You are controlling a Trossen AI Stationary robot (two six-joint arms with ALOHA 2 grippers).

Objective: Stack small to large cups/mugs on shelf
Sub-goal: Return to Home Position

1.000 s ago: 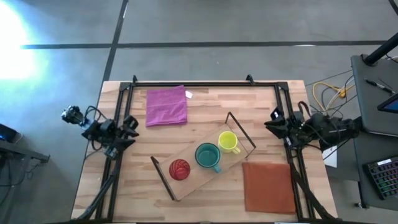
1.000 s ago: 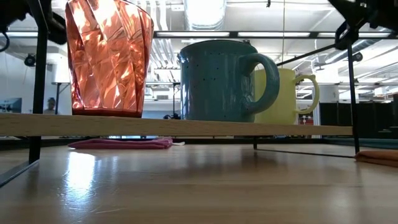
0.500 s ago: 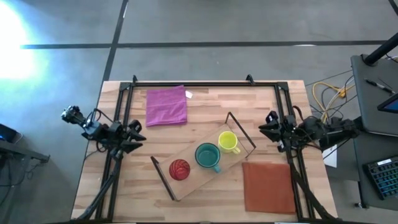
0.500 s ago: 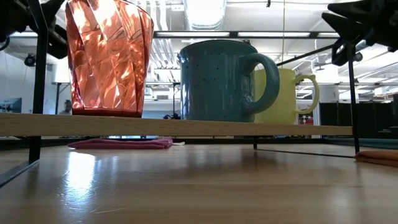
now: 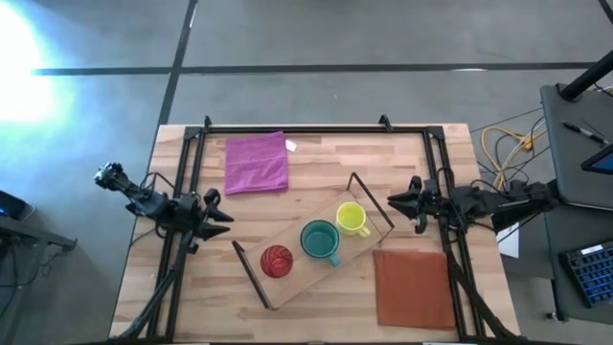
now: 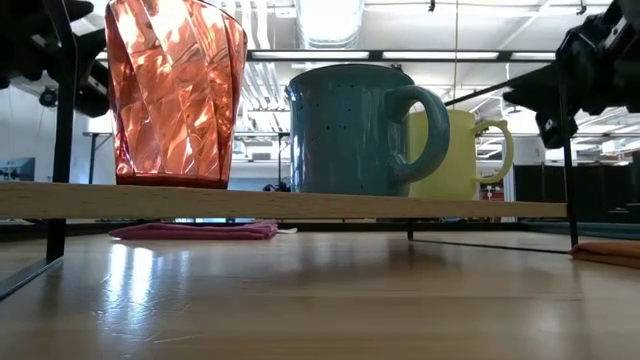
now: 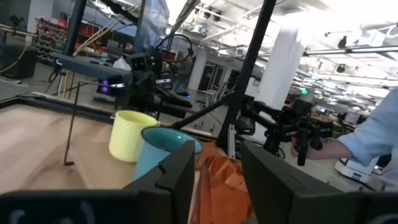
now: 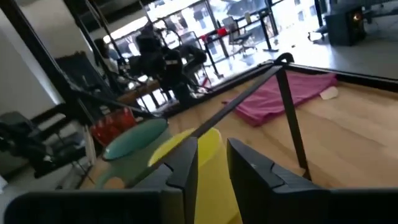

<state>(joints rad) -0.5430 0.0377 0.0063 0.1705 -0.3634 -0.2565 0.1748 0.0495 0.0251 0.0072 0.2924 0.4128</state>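
The shelf [image 5: 295, 271], a light plank with dark wire frames at both ends, lies slantwise on the table. Three cups stand on it by their bases. The orange-red cup [image 5: 276, 261] is at the near-left end, the teal mug [image 5: 320, 240] in the middle, and the yellow-green mug [image 5: 351, 218] at the far-right end. My left gripper [image 5: 218, 217] is open, left of the shelf, and points toward the table's right. My right gripper [image 5: 398, 205] is open, right of the shelf's far end, and points at the yellow mug [image 8: 208, 167]. Neither touches anything.
A pink cloth [image 5: 256, 163] lies at the table's far left. A brown square mat [image 5: 412, 287] lies at the near right, beside the shelf. The shelf's wire end frames [image 5: 372, 203] stand between each gripper and the cups. A person's sleeve [image 7: 379, 134] shows beyond the table.
My left gripper has moved toward the table's right, closer to the shelf's near-left end. My right gripper has moved toward the table's left, closer to the shelf's far-right end, and has come lower in the low view. The cups and the shelf have stayed still.
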